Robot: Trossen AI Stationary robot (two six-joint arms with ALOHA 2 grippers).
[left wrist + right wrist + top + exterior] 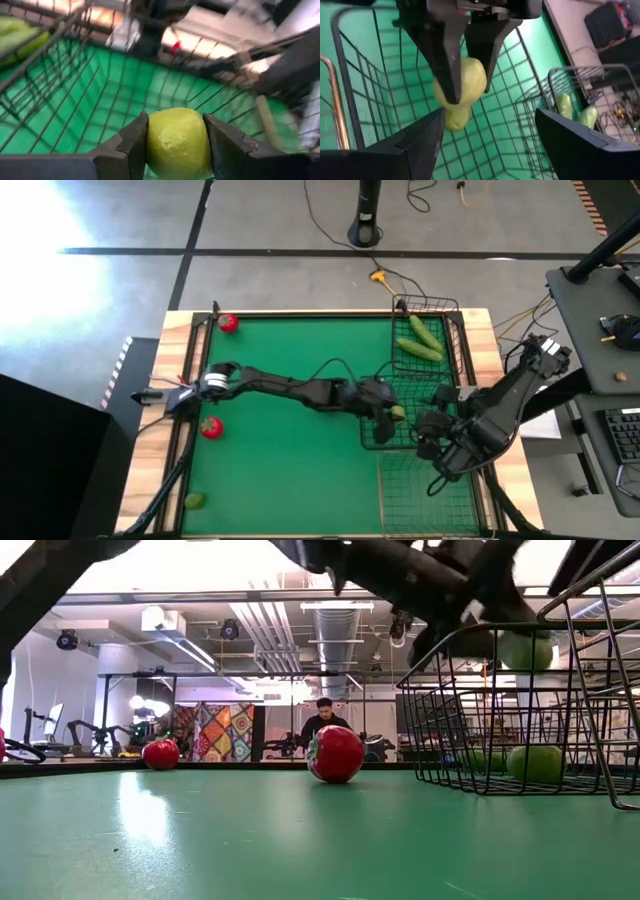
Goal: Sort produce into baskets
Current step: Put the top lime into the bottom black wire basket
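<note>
My left gripper (396, 412) is shut on a round yellow-green fruit (176, 142) inside the top of the square dark wire basket (381, 432) at mid-right. A second yellow-green fruit (456, 118) lies on that basket's floor below it. My right gripper (490, 150) is open and empty, over this basket (440, 442), close beside my left gripper. Two green cucumbers (420, 342) lie in the narrow dark basket (452, 330) at the far right. Two red fruits (229, 323) (211, 426) and a third yellow-green fruit (194, 501) rest on the green mat at the left. My left gripper pinches the yellow-green fruit by two opposite sides (150, 145) between its two fingers (445, 60). The fingers come from the left, pointing mostly sideways and slanting down. The fruit hangs clear of the basket floor, above the other fruit.
A paler wire basket (430, 490) stands at the near right corner. The mat's middle and left (290, 470) hold only the loose fruits. In the low view a person (322, 720) sits in the room beyond the table.
</note>
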